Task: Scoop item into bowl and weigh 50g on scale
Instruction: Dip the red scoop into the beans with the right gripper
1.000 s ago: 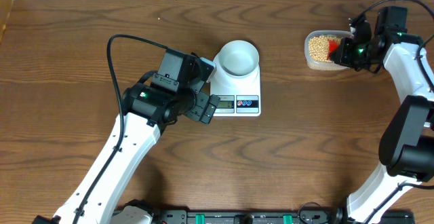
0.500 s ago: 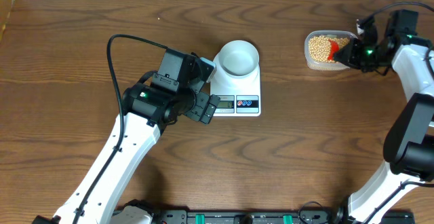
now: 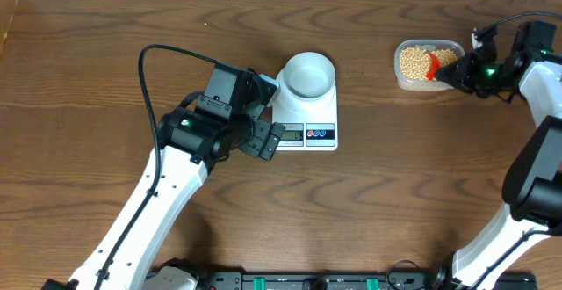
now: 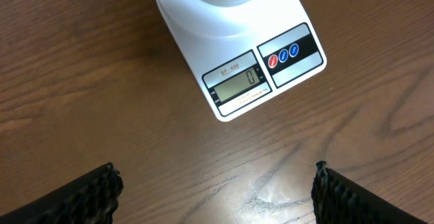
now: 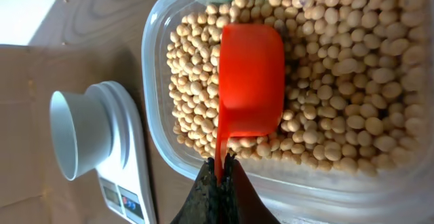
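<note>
Right hand (image 5: 220, 166), extended to the far-right tub (image 5: 152, 68), gripped the handle of the red scoop (image 5: 249, 81), whose cup rested on the beans (image 5: 339, 81). Left hand (image 4: 217, 195) hovered wide open beside the scale (image 4: 230, 34).

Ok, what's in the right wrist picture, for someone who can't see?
A red scoop, its handle pinched in the shut jaws, lies on beans in a clear tub. Left, a white bowl sits on a scale.

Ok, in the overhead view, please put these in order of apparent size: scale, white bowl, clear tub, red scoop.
1. scale, largest
2. clear tub, looks only slightly bigger than the bowl, so this rank is unsure
3. white bowl
4. red scoop, clearly smallest
</note>
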You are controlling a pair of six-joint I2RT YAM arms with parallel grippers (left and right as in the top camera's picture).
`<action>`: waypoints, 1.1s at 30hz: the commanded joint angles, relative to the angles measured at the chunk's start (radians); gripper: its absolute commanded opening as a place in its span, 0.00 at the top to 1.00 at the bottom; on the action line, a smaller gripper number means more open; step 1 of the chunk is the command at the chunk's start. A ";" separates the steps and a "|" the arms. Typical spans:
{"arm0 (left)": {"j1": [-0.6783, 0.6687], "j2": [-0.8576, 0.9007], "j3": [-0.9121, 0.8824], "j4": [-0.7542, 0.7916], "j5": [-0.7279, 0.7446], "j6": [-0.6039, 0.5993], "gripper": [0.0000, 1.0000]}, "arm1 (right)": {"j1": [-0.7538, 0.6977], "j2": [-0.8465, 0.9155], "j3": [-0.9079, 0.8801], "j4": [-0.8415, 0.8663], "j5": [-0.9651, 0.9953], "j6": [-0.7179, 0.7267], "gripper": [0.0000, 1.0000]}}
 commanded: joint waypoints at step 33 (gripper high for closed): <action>0.003 0.005 -0.003 -0.002 -0.010 0.002 0.08 | -0.116 0.100 -0.006 -0.040 -0.384 -0.059 0.99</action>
